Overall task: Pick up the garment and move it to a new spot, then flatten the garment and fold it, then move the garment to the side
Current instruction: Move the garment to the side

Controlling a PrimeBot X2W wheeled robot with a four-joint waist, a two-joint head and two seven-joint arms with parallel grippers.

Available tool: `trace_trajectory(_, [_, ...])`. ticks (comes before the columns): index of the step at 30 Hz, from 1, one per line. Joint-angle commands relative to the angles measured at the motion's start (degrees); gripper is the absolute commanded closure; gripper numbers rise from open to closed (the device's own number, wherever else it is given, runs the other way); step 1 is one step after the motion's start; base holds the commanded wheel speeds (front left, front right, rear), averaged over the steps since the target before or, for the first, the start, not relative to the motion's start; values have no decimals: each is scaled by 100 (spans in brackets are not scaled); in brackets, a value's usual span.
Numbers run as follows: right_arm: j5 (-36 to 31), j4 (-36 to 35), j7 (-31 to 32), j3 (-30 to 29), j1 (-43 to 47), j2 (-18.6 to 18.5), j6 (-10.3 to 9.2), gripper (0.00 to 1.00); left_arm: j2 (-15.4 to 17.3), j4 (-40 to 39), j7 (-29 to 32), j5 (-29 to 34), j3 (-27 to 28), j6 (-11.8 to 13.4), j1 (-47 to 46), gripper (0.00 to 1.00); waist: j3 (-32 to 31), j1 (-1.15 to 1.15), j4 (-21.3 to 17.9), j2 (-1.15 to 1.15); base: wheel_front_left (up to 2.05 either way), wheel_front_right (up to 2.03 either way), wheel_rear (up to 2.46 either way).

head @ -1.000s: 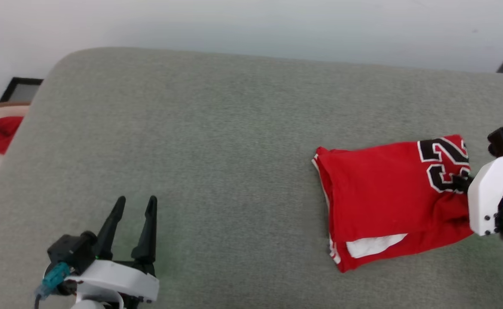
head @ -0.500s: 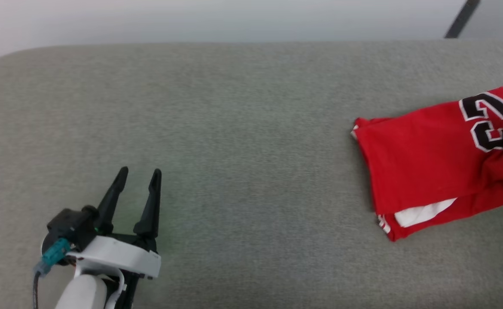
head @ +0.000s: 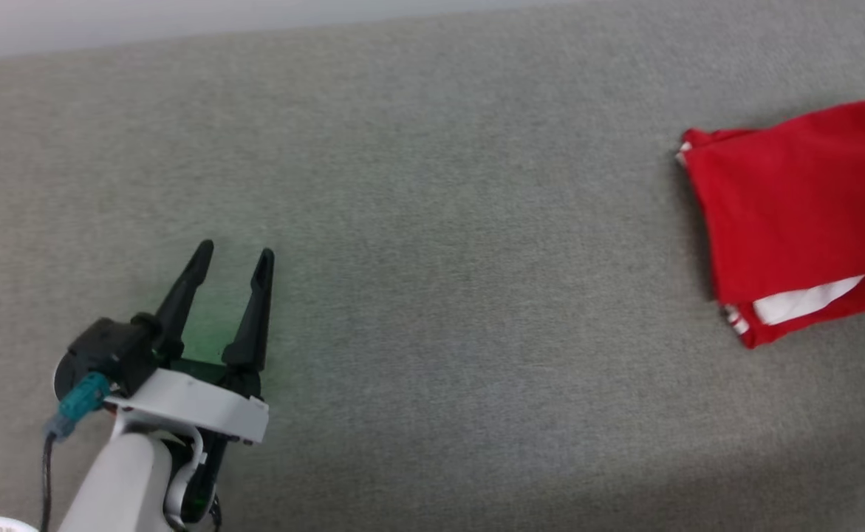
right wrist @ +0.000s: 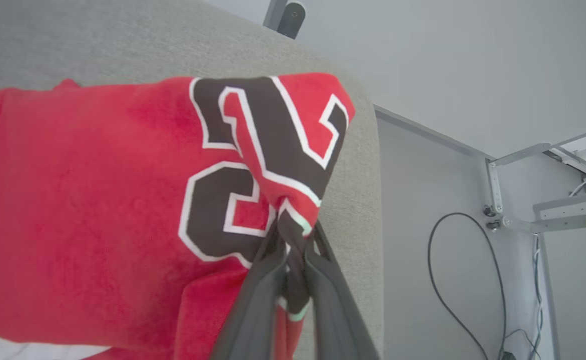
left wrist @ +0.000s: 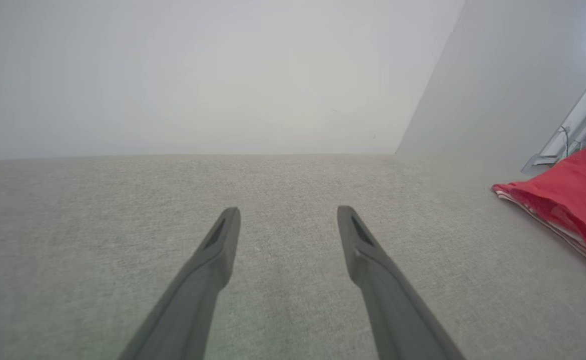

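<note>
The garment (head: pixel 787 214), a folded bright red jersey with a white sleeve edge and striped trim, lies at the right edge of the head view on the grey cushion. Its near corner (left wrist: pixel 568 200) appears at the right of the left wrist view. In the right wrist view the garment (right wrist: pixel 97 200) shows black-and-white numbers, and my right gripper (right wrist: pixel 295 235) is shut on a pinched fold of it near the cushion's edge. My left gripper (head: pixel 233 258) stands open at the lower left, far from the garment, with nothing between its fingers (left wrist: pixel 222 240).
The grey fabric cushion (head: pixel 432 295) spreads wide between the left gripper and the garment. Its right edge (right wrist: pixel 368 200) drops to a pale floor with a black cable (right wrist: pixel 448 260) and metal brackets (right wrist: pixel 538 220). A pale wall (left wrist: pixel 222 75) stands behind.
The head camera has turned, so the whole picture shifted; my right gripper has pulled the garment to the right, and it now sits at the right edge with the right arm out of frame. Both grippers keep their states.
</note>
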Motion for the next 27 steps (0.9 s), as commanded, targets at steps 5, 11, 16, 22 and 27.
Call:
trace_trajectory(5, [-213, 338, -389, 236, -380, -219, -9, 100, 86, -27, -21, 52, -63, -12, -185, 0, 361, 0, -295, 0, 0, 0, 0])
trace_trajectory(11, [-425, 893, -723, 442, -705, -376, -9, 100, 119, -40, -21, 46, -159, -12, -324, 0, 563, 0, -317, 0, 0, 0, 0])
trace_trajectory(16, [-674, 1421, -993, 473, -929, -377, -9, 100, 162, -24, -21, 32, -249, -12, -438, 0, 739, 0, -275, 0, 0, 0, 0])
trace_trajectory(22, [-856, 2075, -1325, 426, -1152, -176, -9, 100, 206, 10, -21, -10, -336, -12, -573, 0, 893, 0, -191, 0, 0, 0, 0])
trace_trajectory(27, [-962, 2534, -1591, 420, -1332, 42, -9, 94, 239, 79, -8, -45, -323, -2, -606, 0, 914, 0, -138, 0, 0, 0, 0])
